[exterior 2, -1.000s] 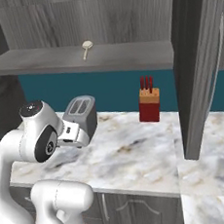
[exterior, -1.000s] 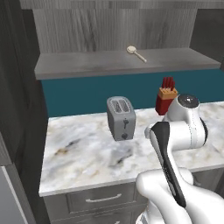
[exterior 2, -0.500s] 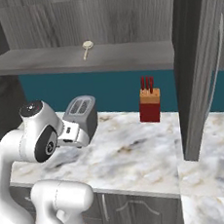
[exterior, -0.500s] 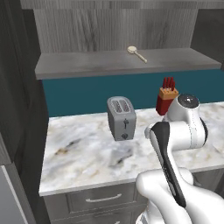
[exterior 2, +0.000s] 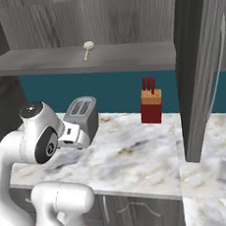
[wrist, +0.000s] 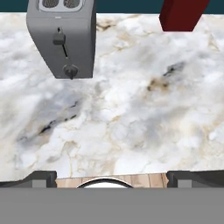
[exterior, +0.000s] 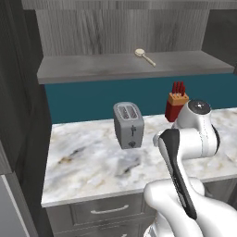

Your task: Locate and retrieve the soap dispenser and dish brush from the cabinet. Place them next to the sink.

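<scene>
The dish brush (exterior: 145, 56) (exterior 2: 88, 48), pale wood with a round head, lies on the cabinet's wide grey shelf board (exterior: 92, 70) (exterior 2: 50, 60), towards the back. My gripper (wrist: 114, 177) hangs low over the marble counter (wrist: 131, 109), well below the shelf, looking down at the counter top. Its dark fingertips (wrist: 41, 177) stand far apart, open, with nothing between them. The soap dispenser and the sink are out of view.
A grey toaster (exterior: 128, 125) (exterior 2: 83, 115) (wrist: 63, 37) stands on the counter just beyond the hand. A red knife block (exterior: 176, 102) (exterior 2: 151, 103) (wrist: 181, 13) stands to its right. An open cabinet door (exterior 2: 199, 66) juts out on the right. Drawers (exterior: 106, 210) run under the counter.
</scene>
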You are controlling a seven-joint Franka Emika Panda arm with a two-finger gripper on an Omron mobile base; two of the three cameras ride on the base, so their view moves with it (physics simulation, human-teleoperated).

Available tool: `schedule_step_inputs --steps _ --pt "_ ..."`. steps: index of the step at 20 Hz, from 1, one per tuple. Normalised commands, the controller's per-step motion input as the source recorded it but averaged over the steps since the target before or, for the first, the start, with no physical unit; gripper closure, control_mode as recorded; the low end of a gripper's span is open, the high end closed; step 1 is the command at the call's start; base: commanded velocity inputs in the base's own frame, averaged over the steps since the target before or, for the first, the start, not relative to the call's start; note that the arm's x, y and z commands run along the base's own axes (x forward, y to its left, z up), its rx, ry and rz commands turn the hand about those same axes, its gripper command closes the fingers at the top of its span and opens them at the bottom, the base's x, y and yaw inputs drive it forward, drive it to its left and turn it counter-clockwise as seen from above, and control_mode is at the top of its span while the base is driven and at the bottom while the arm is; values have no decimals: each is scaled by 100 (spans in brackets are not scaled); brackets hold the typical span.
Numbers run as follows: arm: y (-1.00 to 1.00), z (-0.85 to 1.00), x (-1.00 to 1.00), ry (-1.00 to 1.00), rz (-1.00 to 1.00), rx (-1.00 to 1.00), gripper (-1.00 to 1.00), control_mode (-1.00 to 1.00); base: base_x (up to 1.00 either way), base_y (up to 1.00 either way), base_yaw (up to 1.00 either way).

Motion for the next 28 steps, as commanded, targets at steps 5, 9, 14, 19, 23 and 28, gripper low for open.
schedule_step_inputs --steps 5,9,14,19,23,28 --pt "0 14 -38 -10 0 0 -100 -100 0 0 0" --pt "-1 41 -37 -24 1 0 -100 -100 0 0 0" --pt "0 58 -25 -27 6 0 -100 -100 0 0 0" --pt "0 61 -9 -30 4 0 -100 -100 0 0 0" --pt "0 57 -5 -19 0 -3 -100 -100 0 0 0" --pt "0 46 -2 -6 -3 -8 -100 -100 0 0 0"
